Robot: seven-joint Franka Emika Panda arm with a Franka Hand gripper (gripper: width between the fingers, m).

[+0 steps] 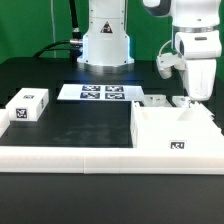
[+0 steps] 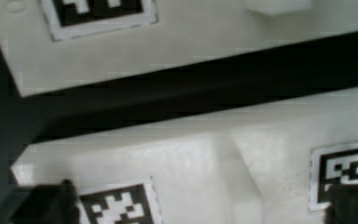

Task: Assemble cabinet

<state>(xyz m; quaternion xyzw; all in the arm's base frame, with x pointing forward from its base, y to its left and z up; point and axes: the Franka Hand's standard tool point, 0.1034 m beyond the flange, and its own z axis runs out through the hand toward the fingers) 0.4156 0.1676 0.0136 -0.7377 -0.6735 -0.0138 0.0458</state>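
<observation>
Black desk (image 1: 80,125) fills the scene. White arm (image 1: 190,25) comes in from the top on the exterior view's right; its round base (image 1: 105,45) stands at the back, centre. Long low white rail (image 1: 70,160) runs across the desk.

Cabinet box (image 1: 155,135): biggest white piece, open top, one square marker on its front wall. It sits front on the exterior view's right, against the rail. Marker board (image 1: 97,92) lies flat in front of the base with four tags. Small tagged block (image 1: 28,105) is far on the exterior view's left, well apart from the box. Flat white panel (image 1: 155,100) lies just behind the box, between the marker board and the hand.

Hand (image 1: 196,98) points down behind the box's back corner on the exterior view's right. Tips are near the rim; contact unclear. Wide open, nothing seen held.

Wrist view is blurred: white tagged plastic close up, crossed by a dark band, two dark fingertips (image 2: 34,200) at the edge. Which parts these are: cannot tell.
</observation>
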